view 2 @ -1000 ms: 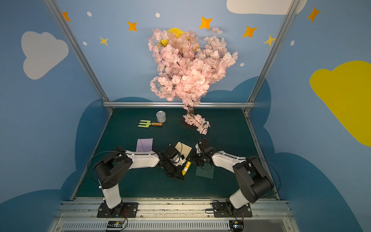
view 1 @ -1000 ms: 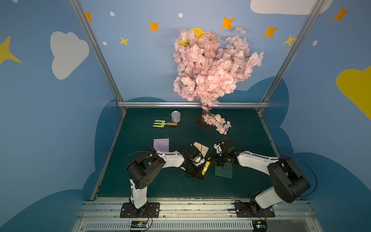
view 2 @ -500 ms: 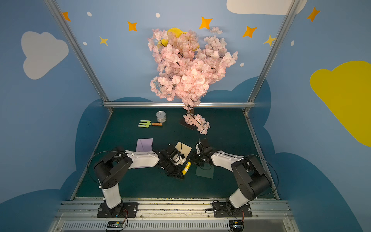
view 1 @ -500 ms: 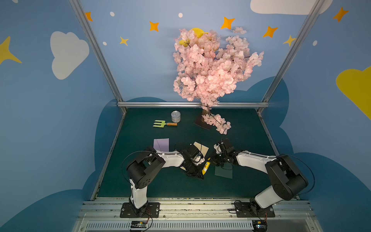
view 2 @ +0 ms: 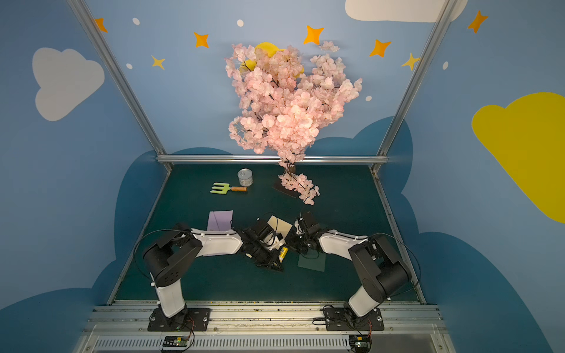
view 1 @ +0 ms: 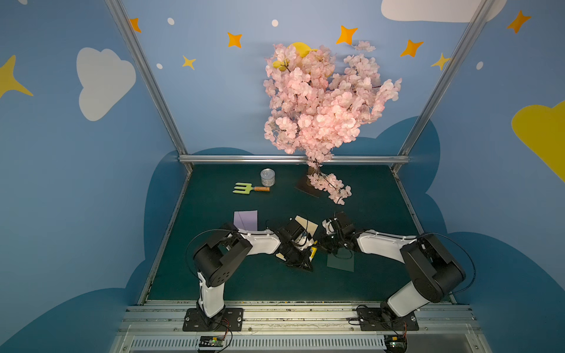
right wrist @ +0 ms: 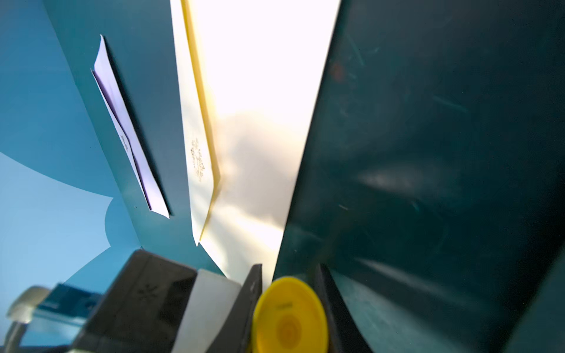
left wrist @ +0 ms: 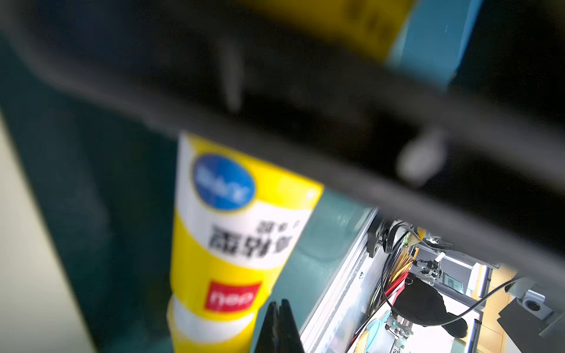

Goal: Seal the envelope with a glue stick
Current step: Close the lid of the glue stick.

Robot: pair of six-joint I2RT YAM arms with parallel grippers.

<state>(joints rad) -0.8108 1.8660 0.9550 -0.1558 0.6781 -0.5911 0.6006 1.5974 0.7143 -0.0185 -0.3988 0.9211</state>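
1. Right pincer [right wrist: 289, 282]: closed narrow on one yellow end of the glue stick [right wrist: 289, 318], a finger on each side. Cannot tell whether that end is the cap or the base.
2. Left pincer [left wrist: 278, 325]: tips pressed together with nothing between them. The stick's labelled barrel lies just beside them, ungripped.
3. Both pincers crowd mid-worktop [view 1: 214, 259] with the stick between them, just off a corner of the cream envelope [view 1: 307, 224]. The envelope lies partly under the left wrist. Its pointed flap [right wrist: 200, 159] with the gold emblem looks slightly lifted.
4. Risks, my reading:
   - A one-ended hold lets the stick pivot or slip if swung.
   - With the barrel unheld, pulling at the cap would only drag the whole stick.
   - Fingers this close may knock each other.
   - The left wrist may shift the envelope or block the flap.
5. Around:
   - Dark green envelope [view 1: 340, 262] below the right forearm, near enough to get dragged.
   - Lilac envelope [view 1: 245, 219] beside the left arm.
   - Tin can [view 1: 267, 177], garden fork [view 1: 249, 188] and blossom tree [view 1: 321, 107] at the back, well apart and not in the way.
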